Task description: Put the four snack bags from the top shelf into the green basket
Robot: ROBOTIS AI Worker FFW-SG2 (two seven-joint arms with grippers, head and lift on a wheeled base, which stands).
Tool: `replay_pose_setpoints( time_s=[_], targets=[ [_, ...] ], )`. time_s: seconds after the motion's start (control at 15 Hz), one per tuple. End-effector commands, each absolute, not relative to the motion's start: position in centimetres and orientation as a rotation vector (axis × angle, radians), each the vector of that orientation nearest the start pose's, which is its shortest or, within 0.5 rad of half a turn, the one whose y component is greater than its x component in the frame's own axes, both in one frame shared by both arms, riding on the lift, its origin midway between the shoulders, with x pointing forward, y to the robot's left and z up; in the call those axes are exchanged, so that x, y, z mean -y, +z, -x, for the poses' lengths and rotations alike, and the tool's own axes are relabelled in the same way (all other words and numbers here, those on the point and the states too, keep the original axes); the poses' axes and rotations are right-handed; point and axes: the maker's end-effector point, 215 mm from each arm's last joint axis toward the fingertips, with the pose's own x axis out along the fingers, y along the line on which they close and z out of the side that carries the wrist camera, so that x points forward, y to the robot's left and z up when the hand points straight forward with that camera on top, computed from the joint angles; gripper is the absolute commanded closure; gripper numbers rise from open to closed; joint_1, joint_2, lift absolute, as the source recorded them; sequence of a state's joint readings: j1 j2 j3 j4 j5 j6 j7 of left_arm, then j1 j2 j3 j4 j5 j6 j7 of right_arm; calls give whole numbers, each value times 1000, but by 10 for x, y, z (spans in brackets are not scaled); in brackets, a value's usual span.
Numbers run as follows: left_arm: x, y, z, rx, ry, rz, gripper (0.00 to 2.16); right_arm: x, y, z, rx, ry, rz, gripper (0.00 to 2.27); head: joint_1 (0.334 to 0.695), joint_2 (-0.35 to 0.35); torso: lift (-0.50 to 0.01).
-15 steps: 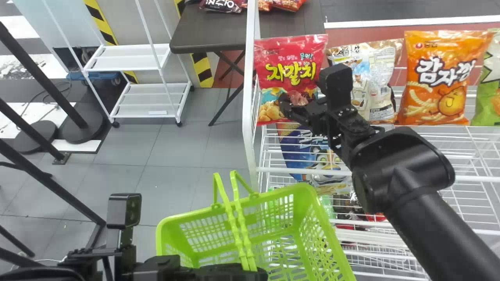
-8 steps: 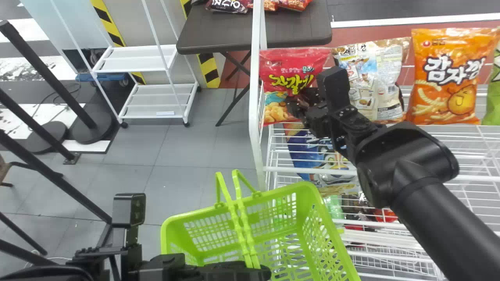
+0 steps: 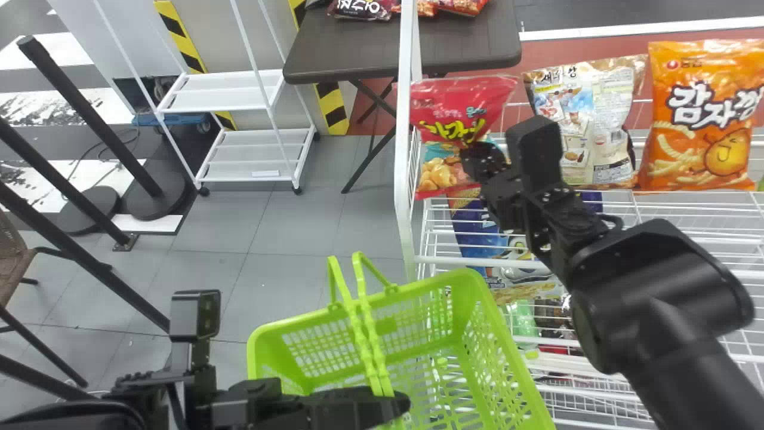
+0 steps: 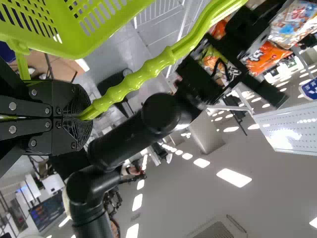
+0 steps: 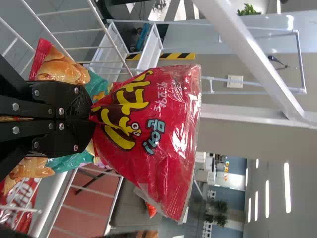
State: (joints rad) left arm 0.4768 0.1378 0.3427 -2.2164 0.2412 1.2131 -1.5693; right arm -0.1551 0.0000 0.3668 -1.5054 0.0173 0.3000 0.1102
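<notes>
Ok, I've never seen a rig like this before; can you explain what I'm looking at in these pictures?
It's a robot with two black arms, working at a white wire rack. The head view looks forward and down from its head; each wrist view comes from a camera on that arm's wrist, turned on its side. The right gripper is shut on a red snack bag at the left end of the top shelf. To the right of it stand a pale snack bag and an orange snack bag. The left gripper grips the handles of the green basket.
</notes>
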Motion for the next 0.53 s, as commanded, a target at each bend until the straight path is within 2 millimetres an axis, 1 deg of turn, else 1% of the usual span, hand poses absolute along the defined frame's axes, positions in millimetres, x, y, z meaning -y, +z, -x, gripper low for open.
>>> replay_pose_setpoints(
  time_s=[0.0,0.13,0.2,0.27,0.33,0.47],
  targets=[
    [-160,-340,-247,-673,-1202,792,2148,29,-374,-571,-289,419,-18,2243,695,193,-6],
    [-169,-338,-255,-655,-1182,788,2148,42,-372,-544,-361,415,-107,2243,695,186,-6],
    [-172,-338,-259,-648,-1175,791,2148,57,-376,-526,-412,413,-148,2243,695,181,-6],
    [-174,-339,-263,-644,-1172,794,2148,62,-373,-510,-446,429,-184,2243,695,178,-6],
    [-175,-340,-268,-643,-1168,802,2148,62,-371,-485,-487,454,-206,2243,695,173,-6],
    [-174,-340,-271,-640,-1171,803,2148,63,-359,-442,-521,477,-204,2243,695,166,-6]
  ],
)
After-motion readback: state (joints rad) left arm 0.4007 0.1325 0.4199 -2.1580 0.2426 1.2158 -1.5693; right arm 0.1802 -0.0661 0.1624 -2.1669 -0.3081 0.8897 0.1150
